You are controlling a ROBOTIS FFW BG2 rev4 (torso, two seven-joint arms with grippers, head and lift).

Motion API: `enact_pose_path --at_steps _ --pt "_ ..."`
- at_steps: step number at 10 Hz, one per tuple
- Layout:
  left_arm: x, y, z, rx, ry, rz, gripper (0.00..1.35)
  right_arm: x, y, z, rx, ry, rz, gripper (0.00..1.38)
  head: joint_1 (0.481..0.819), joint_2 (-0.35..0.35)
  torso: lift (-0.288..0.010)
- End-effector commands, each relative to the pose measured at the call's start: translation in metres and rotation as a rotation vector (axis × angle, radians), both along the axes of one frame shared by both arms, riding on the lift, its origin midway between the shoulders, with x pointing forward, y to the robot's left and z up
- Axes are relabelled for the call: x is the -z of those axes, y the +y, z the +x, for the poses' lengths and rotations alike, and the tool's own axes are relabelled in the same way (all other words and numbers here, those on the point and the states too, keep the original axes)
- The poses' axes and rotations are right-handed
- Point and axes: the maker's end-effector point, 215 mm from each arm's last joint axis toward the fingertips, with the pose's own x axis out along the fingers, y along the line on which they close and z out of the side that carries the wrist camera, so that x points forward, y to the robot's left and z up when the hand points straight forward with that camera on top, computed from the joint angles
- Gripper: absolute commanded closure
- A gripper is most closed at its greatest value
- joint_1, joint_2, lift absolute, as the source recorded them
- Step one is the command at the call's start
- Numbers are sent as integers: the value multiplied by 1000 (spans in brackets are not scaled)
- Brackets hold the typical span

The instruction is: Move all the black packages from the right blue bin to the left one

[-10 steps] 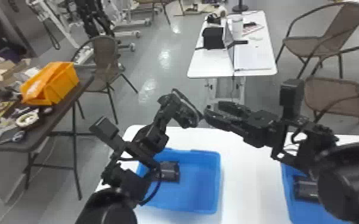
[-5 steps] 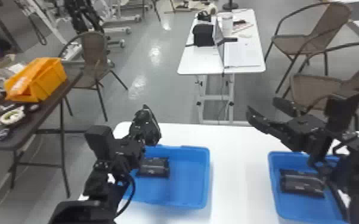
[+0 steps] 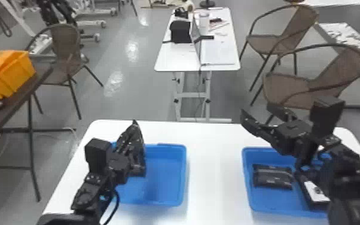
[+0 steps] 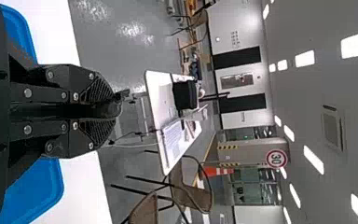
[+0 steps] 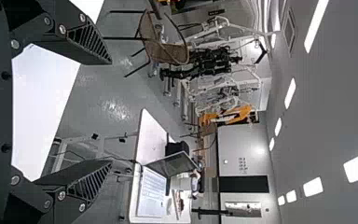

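1. Though unfinished, has black package (image 3: 138, 172) at left bin's (image 3: 184, 176) nine o'clock, by closed left gripper (image 4: 114, 110).
2. Leaves dark package (image 3: 273, 177) at right bin's (image 3: 246, 179) nine o'clock, labelled package (image 3: 314, 191) at four, near open right gripper (image 5: 111, 112).

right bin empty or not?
Not empty: a black package lies in the right blue bin, beside a dark item with a white face, partly hidden.
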Motion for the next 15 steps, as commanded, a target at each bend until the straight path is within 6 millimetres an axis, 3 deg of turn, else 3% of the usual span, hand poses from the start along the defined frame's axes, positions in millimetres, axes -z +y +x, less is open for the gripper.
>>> enact_pose_path --at_steps 1,2,5,6,9,12,15 --pt "-9 5 -2 -12 -38 -60 387 2 -2 0 2 6 -5 300 695 95 0" --pt "-16 7 -2 -15 -56 -71 71 6 -9 -1 18 17 -16 302 695 99 0" --pt "-47 19 -1 -33 -141 -115 167 20 -41 -8 110 49 -51 303 695 87 0" --pt "-56 23 -2 -39 -164 -114 168 34 -55 -14 132 79 -58 305 695 79 0" --pt "-66 27 -5 -49 -190 -131 168 98 -99 -40 199 192 -88 298 695 50 0" --pt "-70 28 -5 -49 -204 -134 168 167 -130 -68 239 312 -49 305 695 14 0" --pt "-70 28 -7 -49 -205 -136 168 215 -143 -81 262 406 -88 305 695 -14 0"
